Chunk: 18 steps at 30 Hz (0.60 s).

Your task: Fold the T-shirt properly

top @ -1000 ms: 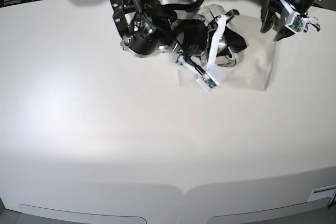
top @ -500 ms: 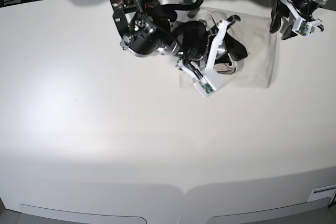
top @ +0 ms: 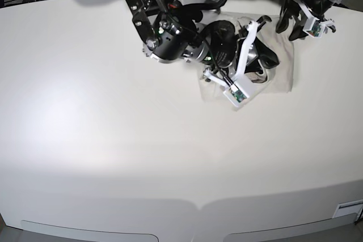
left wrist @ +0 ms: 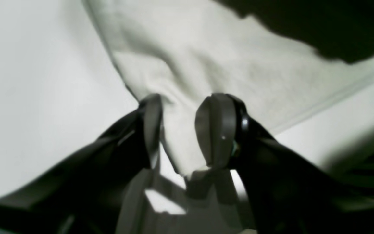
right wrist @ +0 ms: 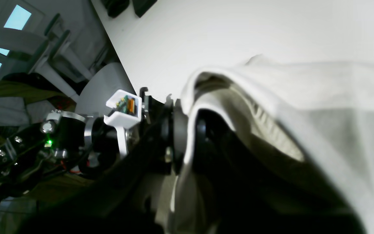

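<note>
1. Base view: the T-shirt point(top: 281, 72) lies bunched at the worktop's point(top: 113, 140) far edge, the right gripper point(right wrist: 187, 130) clamped on a raised fold.
2. The left gripper point(left wrist: 180, 130) stands partly open, straddling a corner.
3. Close there first, then lift evenly; the right arm crowds the cloth.
</note>
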Each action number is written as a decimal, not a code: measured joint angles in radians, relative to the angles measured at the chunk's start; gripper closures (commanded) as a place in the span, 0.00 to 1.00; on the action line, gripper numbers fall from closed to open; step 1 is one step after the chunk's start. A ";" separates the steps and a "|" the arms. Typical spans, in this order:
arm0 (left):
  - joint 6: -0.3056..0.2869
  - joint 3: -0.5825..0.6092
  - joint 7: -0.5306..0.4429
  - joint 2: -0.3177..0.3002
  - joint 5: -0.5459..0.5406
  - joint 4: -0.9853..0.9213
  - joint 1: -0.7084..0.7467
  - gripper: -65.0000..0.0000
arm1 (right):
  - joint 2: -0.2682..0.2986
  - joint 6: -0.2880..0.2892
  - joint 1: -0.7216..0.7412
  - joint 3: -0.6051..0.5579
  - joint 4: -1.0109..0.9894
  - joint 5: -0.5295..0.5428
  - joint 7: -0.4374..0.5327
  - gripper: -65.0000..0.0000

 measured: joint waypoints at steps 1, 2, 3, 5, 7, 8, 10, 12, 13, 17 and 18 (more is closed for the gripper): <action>0.000 0.011 -0.002 0.000 0.000 0.000 0.000 0.63 | 0.000 0.000 0.001 0.000 -0.002 0.000 0.001 1.00; 0.001 0.020 -0.003 0.000 -0.001 0.000 0.000 0.63 | 0.000 0.000 0.002 0.000 -0.007 0.000 0.001 1.00; 0.002 0.028 -0.003 0.000 -0.001 0.000 0.000 0.63 | 0.000 0.000 0.001 0.000 -0.012 0.000 0.000 1.00; 0.002 0.042 -0.018 0.000 0.000 0.000 0.000 0.63 | 0.000 0.000 0.002 0.000 -0.028 0.002 0.000 1.00; 0.002 0.061 -0.059 0.000 0.000 -0.001 0.000 0.63 | 0.000 0.001 0.007 -0.005 -0.045 0.001 0.000 1.00; 0.002 0.071 -0.079 0.000 0.000 -0.001 0.000 0.63 | 0.000 0.000 0.007 -0.011 -0.047 0.001 0.000 1.00; 0.000 0.092 -0.091 0.001 0.000 -0.001 -0.006 0.63 | 0.000 0.000 0.010 -0.029 -0.048 0.001 0.000 1.00; 0.001 0.100 -0.088 0.016 0.000 -0.001 -0.014 0.63 | 0.000 0.000 0.016 -0.044 -0.050 0.003 0.001 1.00; 0.002 0.100 -0.087 0.029 0.000 -0.001 -0.019 0.63 | 0.000 0.000 0.021 -0.051 -0.050 0.003 0.001 1.00; 0.001 0.100 -0.086 0.045 0.001 -0.001 -0.019 0.63 | 0.000 0.001 0.026 -0.073 -0.050 0.004 0.009 1.00; 0.001 0.100 -0.086 0.045 0.001 -0.001 -0.019 0.63 | 0.000 0.001 0.026 -0.074 -0.050 0.003 0.017 1.00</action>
